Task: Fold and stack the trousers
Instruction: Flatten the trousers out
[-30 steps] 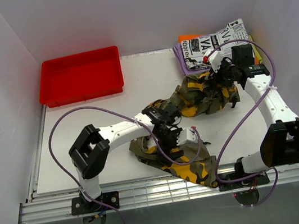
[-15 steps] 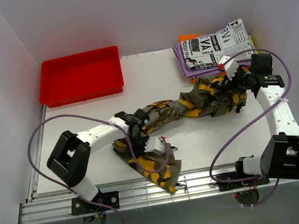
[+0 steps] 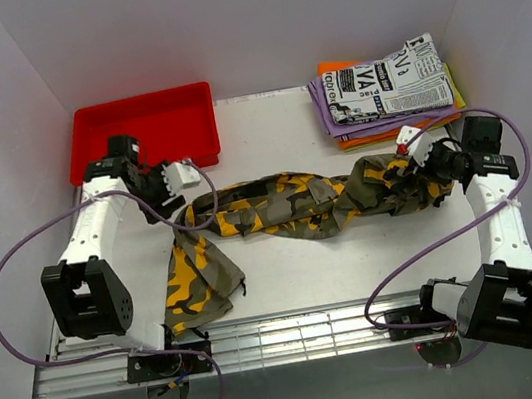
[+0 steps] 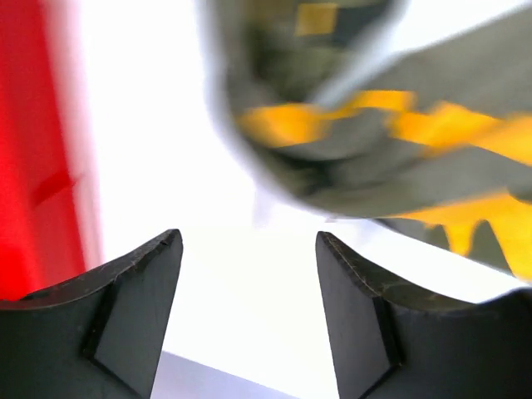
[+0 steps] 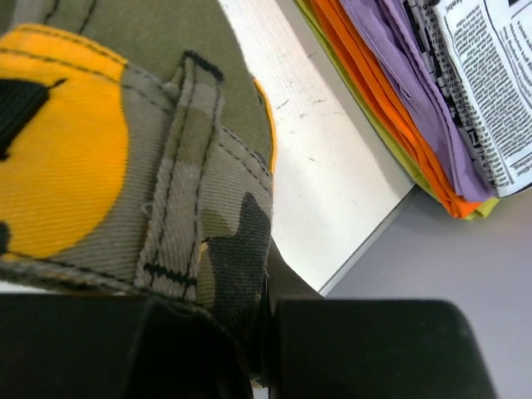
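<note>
The camouflage trousers point(image 3: 287, 204) lie pulled out in a long band across the middle of the table, with one leg point(image 3: 198, 281) folded down toward the front left edge. My left gripper point(image 3: 172, 192) hovers at their left end, near the red tray. Its jaws are open with nothing between them point(image 4: 248, 241), and the blurred cloth point(image 4: 374, 158) lies just ahead. My right gripper point(image 3: 421, 167) is at the right end, shut on the trousers' seamed edge point(image 5: 199, 249); its fingers point(image 5: 374, 349) fill the bottom of the right wrist view.
A red tray point(image 3: 145, 138) stands at the back left, right beside my left arm. A stack of folded garments point(image 3: 385, 89), newspaper-print on top of purple and orange ones point(image 5: 416, 100), sits at the back right, close to my right gripper. White walls enclose the table.
My left gripper, already open, moved from the table's middle out to the back left as one end of the trousers spread left. The right gripper shifted right, still gripping. The trousers went from bunched to stretched out.
</note>
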Tool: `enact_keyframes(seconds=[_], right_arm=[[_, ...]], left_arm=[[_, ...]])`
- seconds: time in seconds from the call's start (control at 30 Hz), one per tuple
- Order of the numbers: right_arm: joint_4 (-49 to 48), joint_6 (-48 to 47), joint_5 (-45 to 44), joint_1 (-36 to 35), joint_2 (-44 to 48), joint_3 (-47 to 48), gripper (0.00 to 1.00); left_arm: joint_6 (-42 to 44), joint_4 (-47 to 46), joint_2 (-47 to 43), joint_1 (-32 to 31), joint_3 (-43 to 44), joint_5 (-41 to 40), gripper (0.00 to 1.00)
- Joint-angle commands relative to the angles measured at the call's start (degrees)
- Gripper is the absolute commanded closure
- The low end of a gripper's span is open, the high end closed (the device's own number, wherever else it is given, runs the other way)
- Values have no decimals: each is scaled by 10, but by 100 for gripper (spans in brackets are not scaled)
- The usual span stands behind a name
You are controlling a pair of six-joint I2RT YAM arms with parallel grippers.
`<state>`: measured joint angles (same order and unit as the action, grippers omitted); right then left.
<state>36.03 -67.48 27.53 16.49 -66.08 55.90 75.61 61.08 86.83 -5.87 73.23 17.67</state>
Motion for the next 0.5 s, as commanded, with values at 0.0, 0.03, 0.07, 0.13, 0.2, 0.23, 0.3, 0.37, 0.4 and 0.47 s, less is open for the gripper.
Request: enact_keyframes(seconds=[0.0, 0.03, 0.07, 0.13, 0.2, 0.23, 0.3, 0.37, 0.4, 0.47], right_arm=[[9, -100, 5, 9, 38, -19, 92], [10, -113, 1, 13, 49, -32, 92], [12, -127, 1, 23, 54, -38, 92], [32, -175, 1, 35, 61, -47, 92], [40, -201, 0, 54, 61, -53, 92], [43, -208, -1, 59, 60, -59, 92], [43, -214, -3, 66, 56, -65, 92], [53, -215, 4, 66, 52, -65, 92], [62, -218, 6, 66, 50, -64, 92], [76, -227, 11, 65, 50, -63, 92]], left_arm=[[-113, 31, 25, 78, 80, 79, 23], [-134, 31, 39, 97, 88, 87, 23], [-178, 29, 47, 128, 104, 103, 23], [-229, 33, 65, 147, 122, 120, 22], [-290, 19, 78, 154, 120, 134, 18], [-320, -1, 79, 153, 112, 134, 18], [-399, -58, 91, 153, 92, 136, 18], [-447, -86, 118, 153, 98, 147, 22], [-492, -110, 154, 152, 116, 150, 24], [-535, -130, 201, 146, 143, 130, 27]])
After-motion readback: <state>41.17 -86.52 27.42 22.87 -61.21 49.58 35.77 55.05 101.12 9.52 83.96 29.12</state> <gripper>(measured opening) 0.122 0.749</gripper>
